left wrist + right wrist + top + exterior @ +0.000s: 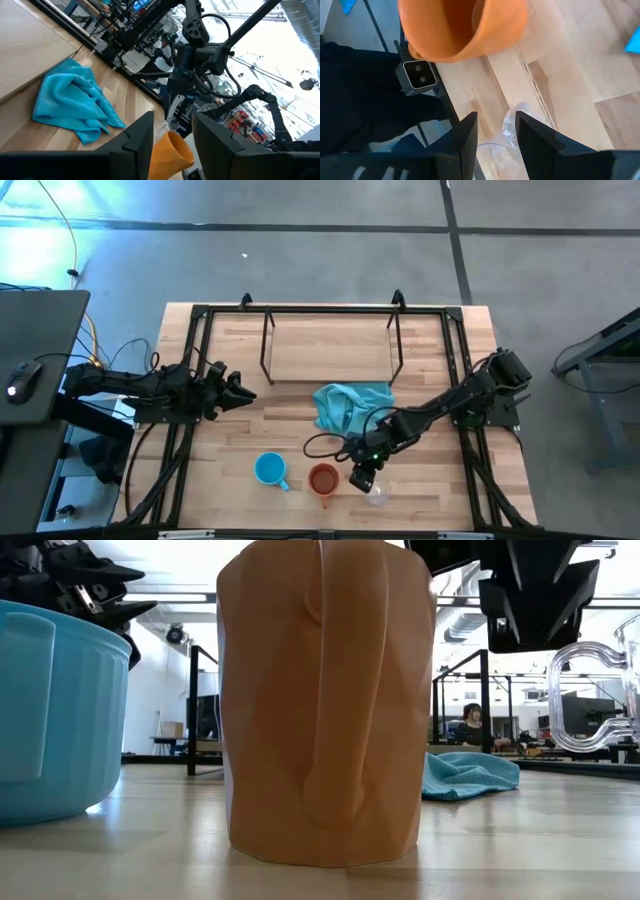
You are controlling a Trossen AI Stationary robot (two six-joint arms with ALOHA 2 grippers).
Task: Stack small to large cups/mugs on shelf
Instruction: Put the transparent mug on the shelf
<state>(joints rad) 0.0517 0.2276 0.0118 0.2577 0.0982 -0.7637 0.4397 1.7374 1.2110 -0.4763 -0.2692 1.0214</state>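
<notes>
Three vessels stand upright near the table's front edge: a blue mug point(270, 470), an orange-brown mug point(323, 479) and, to its right, a small clear glass cup point(377, 496). My right gripper point(362, 478) hangs open just above the glass cup point(507, 145), slanting down, with both fingers still above it. In the low view it point(540, 630) stands above the cup's clear handle point(585, 695). Whether it touches the glass I cannot tell. The shelf point(330, 350) stands at the far middle. My left gripper point(240, 393) waits open at the left, pointing level.
A teal cloth point(350, 405) lies crumpled between the shelf and the mugs, under my right arm. A small camera point(417, 75) sits at the table's near edge, close to the orange-brown mug. Bare wood lies left of the blue mug.
</notes>
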